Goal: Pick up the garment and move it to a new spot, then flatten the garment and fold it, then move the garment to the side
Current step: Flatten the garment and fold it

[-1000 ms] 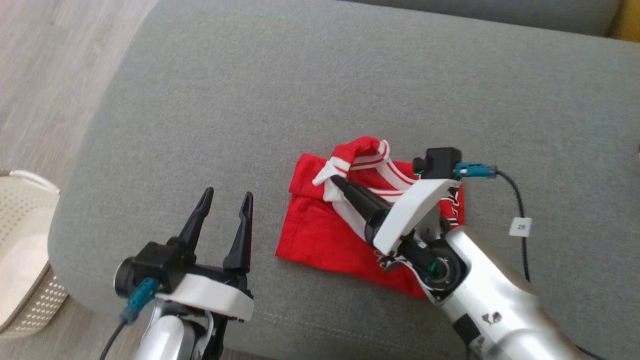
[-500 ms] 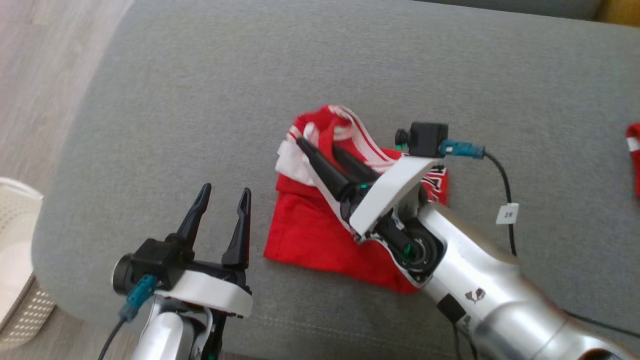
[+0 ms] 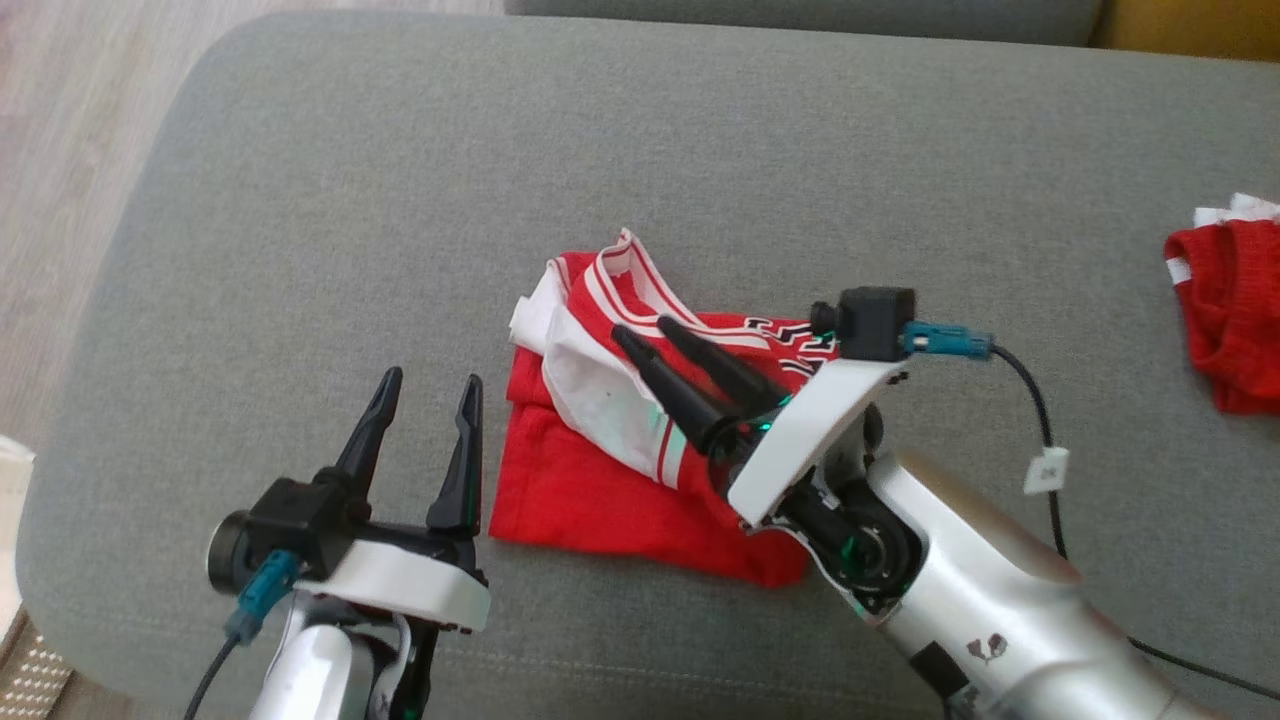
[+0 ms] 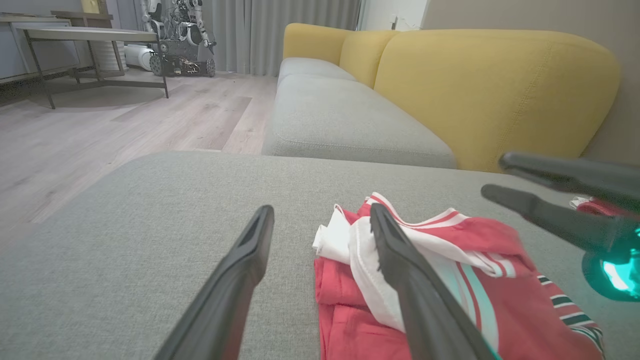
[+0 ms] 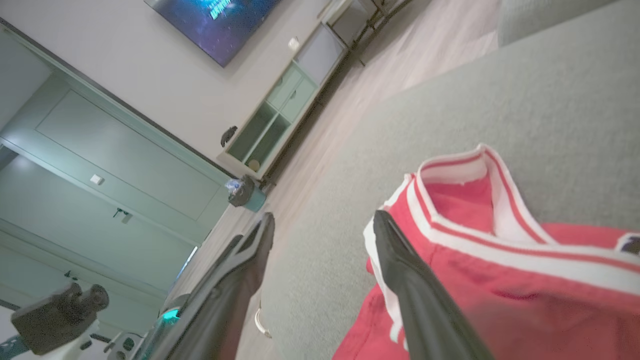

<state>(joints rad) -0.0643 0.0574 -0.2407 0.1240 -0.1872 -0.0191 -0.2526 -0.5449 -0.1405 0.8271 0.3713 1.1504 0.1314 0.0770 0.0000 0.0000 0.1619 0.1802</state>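
Note:
The garment, red with white striped trim, lies bunched and partly folded on the grey sofa seat. My right gripper hovers over its top layer, open, with nothing between the fingers. In the right wrist view the gripper stands at the garment's white-trimmed edge. My left gripper is open just left of the garment, apart from it. Seen from the left wrist, the left gripper points past the garment's near corner, with the right gripper's fingers at the right.
Another red piece of clothing lies at the seat's right edge. A white perforated basket stands on the floor at the lower left. The yellow sofa back rises behind the seat. Wooden floor borders the seat's left side.
My right gripper has opened and let go of the white-trimmed flap, which now lies laid over toward the garment's left. The head camera has shifted. The left gripper stays open.

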